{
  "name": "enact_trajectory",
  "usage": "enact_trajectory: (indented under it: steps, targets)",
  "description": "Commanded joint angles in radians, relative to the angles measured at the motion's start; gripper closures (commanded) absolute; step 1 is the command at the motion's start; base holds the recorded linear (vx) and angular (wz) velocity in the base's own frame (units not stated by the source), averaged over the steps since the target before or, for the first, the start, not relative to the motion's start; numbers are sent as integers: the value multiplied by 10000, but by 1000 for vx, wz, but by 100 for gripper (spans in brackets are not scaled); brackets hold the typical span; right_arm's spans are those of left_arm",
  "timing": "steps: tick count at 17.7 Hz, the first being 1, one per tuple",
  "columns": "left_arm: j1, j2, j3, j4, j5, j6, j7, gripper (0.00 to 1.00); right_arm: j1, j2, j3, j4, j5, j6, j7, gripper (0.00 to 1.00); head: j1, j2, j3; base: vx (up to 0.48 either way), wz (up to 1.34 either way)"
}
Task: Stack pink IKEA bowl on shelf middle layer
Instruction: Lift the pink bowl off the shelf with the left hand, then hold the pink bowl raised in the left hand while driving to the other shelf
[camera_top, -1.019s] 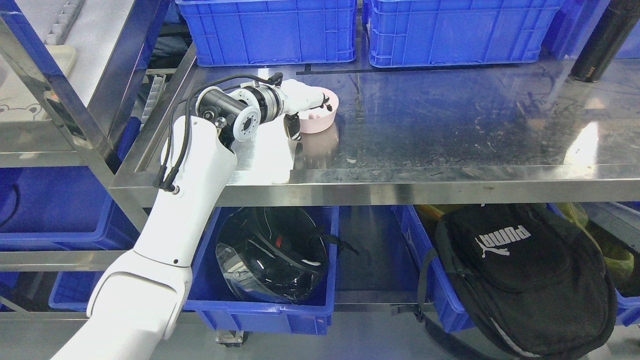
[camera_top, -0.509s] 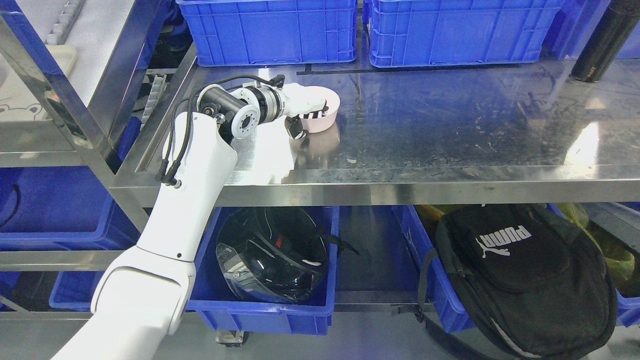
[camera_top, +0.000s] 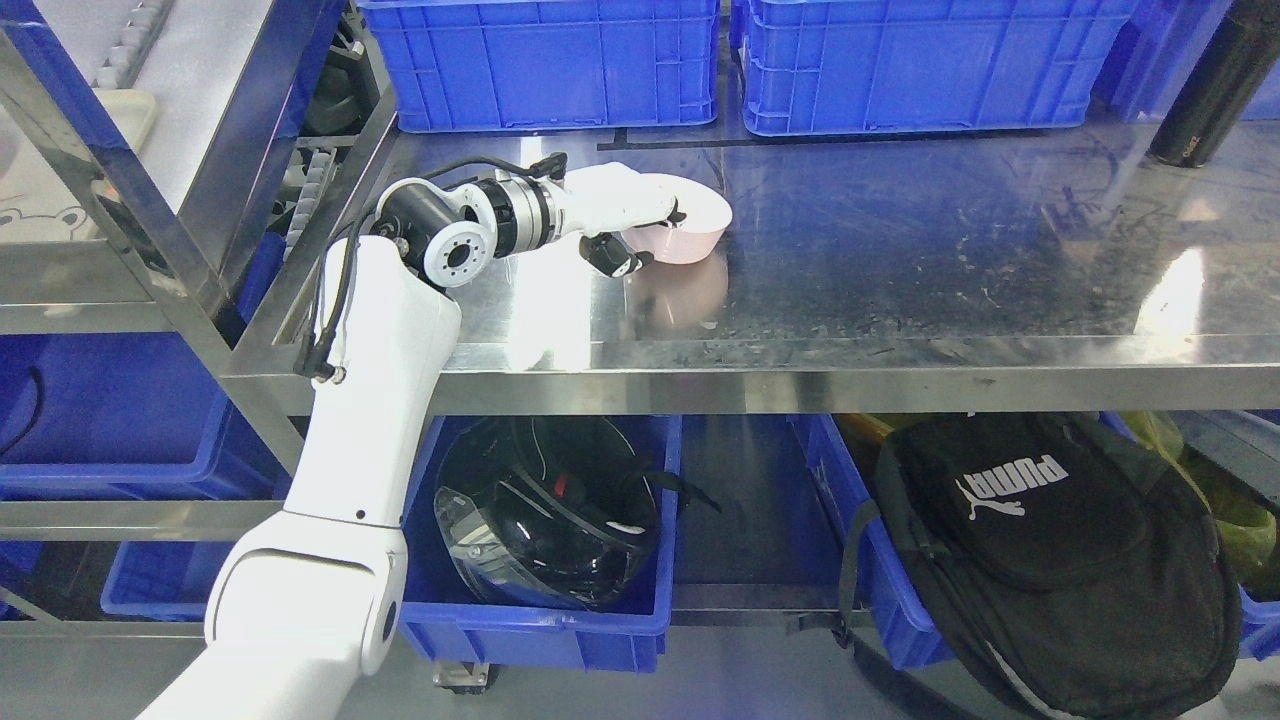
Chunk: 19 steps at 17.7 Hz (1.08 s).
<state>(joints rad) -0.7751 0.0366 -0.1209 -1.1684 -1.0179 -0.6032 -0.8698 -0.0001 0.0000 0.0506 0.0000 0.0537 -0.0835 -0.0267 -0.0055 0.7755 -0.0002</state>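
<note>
A pink bowl (camera_top: 688, 228) sits low over the steel middle shelf (camera_top: 900, 260), left of its centre, its reflection showing just beneath it. My left hand (camera_top: 640, 225) reaches in from the lower left and is shut on the bowl's left rim, with the fingers inside and the thumb under the outer wall. Whether the bowl rests on the shelf or hangs slightly above it cannot be told. The right arm is out of view.
Two blue crates (camera_top: 540, 60) (camera_top: 930, 60) stand along the shelf's back. A black cylinder (camera_top: 1205, 85) is at the back right. Below, a blue bin holds a black helmet (camera_top: 545, 515), and a black bag (camera_top: 1050, 550) lies to its right. A steel upright (camera_top: 130, 190) rises at left.
My left hand has carried the pink bowl to the right along the shelf, less than a bowl's width. The view has also shifted slightly.
</note>
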Motion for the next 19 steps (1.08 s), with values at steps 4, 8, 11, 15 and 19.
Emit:
enact_trajectory:
  steps: [4, 8, 11, 15, 19]
  targets:
    - [1047, -191, 2328, -3160, 2078, -471, -91, 100, 231, -175, 0, -175, 0, 7, 7, 0, 0, 0, 0, 4, 9]
    - [2286, -191, 2543, -4405, 3136, -1822, -426, 99, 231, -175, 0, -175, 0, 7, 7, 0, 0, 0, 0, -4, 30]
    - [3208, -191, 2696, -4454, 3828, -1822, -782, 99, 231, -175, 0, -175, 0, 7, 7, 0, 0, 0, 0, -11, 138]
    - [3303, -191, 3249, -4454, 3844, -1822, -766, 99, 231, -175, 0, -175, 0, 7, 7, 0, 0, 0, 0, -1, 282]
    - [3364, -191, 2975, -4454, 3844, -1822, -736, 99, 231, -175, 0, -175, 0, 7, 7, 0, 0, 0, 0, 36, 612]
